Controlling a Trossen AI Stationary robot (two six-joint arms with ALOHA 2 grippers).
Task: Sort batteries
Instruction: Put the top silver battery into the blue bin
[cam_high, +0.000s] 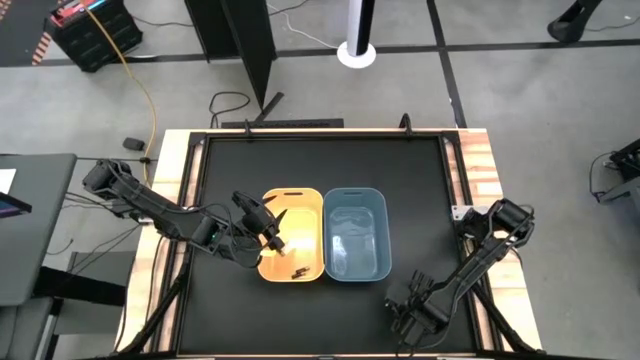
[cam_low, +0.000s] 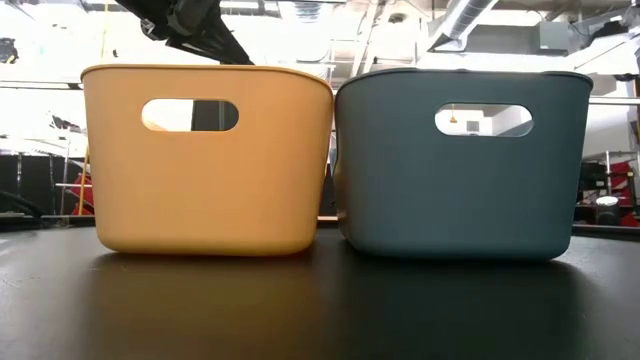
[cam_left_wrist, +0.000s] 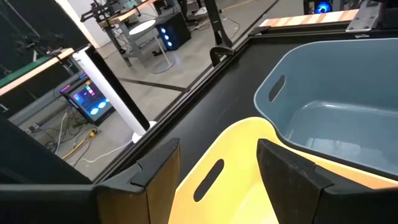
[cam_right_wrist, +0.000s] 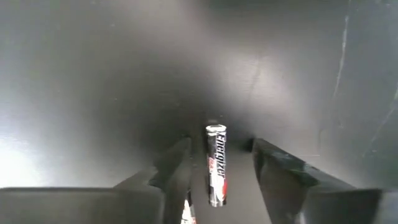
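A silvery battery with dark lettering and a reddish band lies flat on the black table. My right gripper is low over it near the table's near edge, open, one finger on either side, not touching. The end of another small thing shows by one finger. My left gripper is open and empty above the yellow bin, over its left part. A few dark batteries lie on the yellow bin's floor near its near wall.
A blue bin stands directly right of the yellow bin, side by side in mid-table; in the low view the yellow bin and blue bin hide what is inside. A raised frame borders the black mat.
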